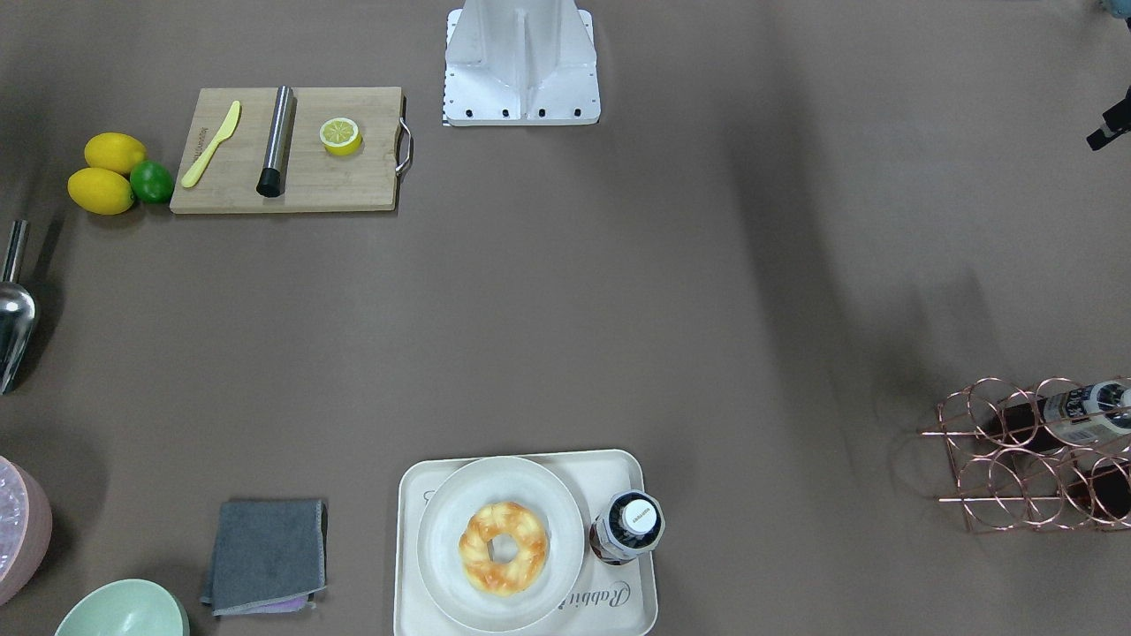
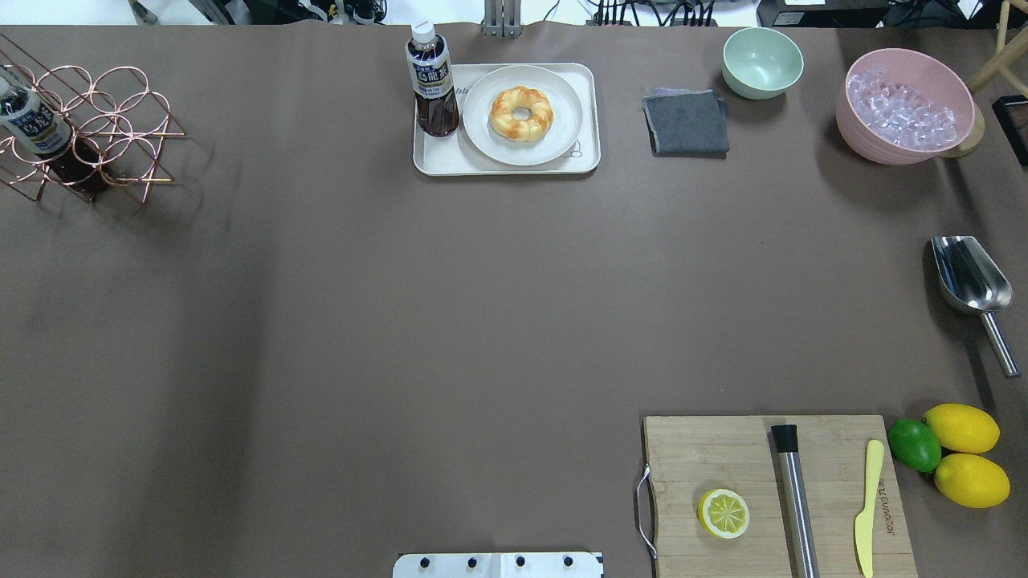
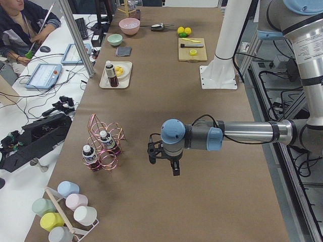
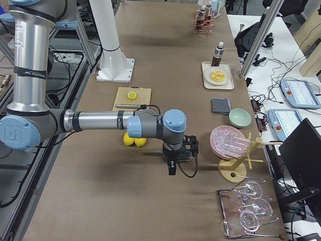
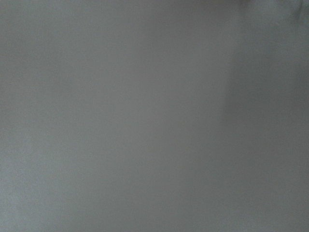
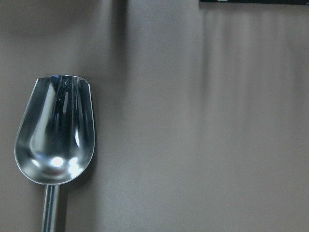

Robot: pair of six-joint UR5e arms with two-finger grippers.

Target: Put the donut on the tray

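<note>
The donut (image 2: 521, 113) is a twisted golden-orange ring lying on a round off-white plate (image 2: 482, 120). The plate rests on the cream tray (image 2: 434, 160) at the table's far edge. It also shows in the front view: donut (image 1: 504, 548), tray (image 1: 638, 605). A tea bottle (image 2: 434, 80) stands on the tray beside the plate. My left gripper (image 3: 163, 162) hangs above bare cloth near the copper rack, far from the tray. My right gripper (image 4: 174, 159) hangs near the pink bowl's end of the table. I cannot tell whether either is open or shut.
A cutting board (image 2: 723, 457) holds a half lemon (image 2: 724, 513), a steel rod and a yellow knife. Lemons and a lime (image 2: 915, 444) lie beside it. A metal scoop (image 6: 55, 130), a pink ice bowl (image 2: 903, 108), a green bowl (image 2: 761, 60), a grey cloth (image 2: 687, 120) and a copper rack (image 2: 88, 120) stand around.
</note>
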